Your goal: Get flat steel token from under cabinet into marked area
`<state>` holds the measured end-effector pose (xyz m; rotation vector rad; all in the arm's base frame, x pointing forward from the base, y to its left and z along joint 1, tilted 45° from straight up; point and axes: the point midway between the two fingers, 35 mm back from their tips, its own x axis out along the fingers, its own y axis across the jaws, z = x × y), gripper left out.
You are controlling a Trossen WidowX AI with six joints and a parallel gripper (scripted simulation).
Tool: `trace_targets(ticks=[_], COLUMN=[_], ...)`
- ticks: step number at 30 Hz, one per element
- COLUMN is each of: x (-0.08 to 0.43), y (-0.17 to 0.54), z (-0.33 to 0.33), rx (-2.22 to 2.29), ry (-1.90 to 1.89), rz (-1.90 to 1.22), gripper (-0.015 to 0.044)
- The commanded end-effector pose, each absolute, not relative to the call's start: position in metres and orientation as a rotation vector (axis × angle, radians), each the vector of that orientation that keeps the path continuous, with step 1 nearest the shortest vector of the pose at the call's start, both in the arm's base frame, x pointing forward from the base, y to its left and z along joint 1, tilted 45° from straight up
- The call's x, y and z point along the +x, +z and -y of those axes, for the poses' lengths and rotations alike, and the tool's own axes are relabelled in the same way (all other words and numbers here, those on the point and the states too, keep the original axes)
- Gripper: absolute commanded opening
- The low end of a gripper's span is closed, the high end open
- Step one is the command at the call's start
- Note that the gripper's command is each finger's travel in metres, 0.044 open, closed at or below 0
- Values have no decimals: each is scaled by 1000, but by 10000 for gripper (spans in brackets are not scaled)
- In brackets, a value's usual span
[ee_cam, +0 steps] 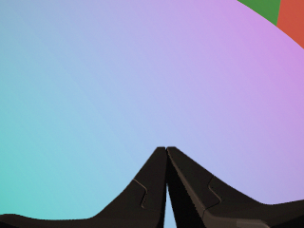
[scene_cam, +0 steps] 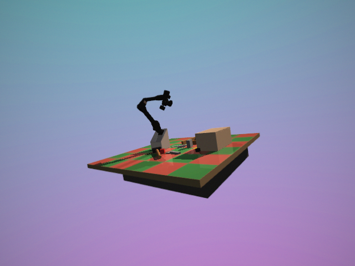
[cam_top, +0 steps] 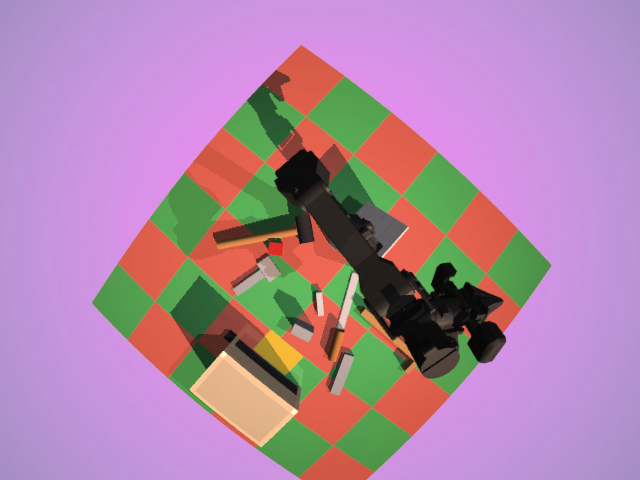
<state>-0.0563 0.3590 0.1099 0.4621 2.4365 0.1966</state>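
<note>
My gripper is shut and empty, its fingertips together, raised high above the table and away from the cabinet. The tan cabinet stands on the table, its dark slotted front facing the yellow marked area. The steel token cannot be made out in any view. A long pale stick with a brown handle lies in front of the cabinet. A grey T-shaped piece lies farther out. A hammer-like tool with an orange handle and black head lies beyond it.
A red cube sits beside the orange handle. A grey block stands near the yellow area. A grey bar, a small white piece and an orange stick, partly hidden by the arm, lie nearby.
</note>
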Motion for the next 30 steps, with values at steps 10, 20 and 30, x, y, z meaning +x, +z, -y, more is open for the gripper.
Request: trace_targets(ticks=[10, 20, 30], x=[64, 151, 230], y=[75, 57, 43], z=[-346, -305, -237], rx=[526, 436, 270], ry=[305, 275, 151], rz=[-2000, -1700, -1467], gripper=[0, 0, 0])
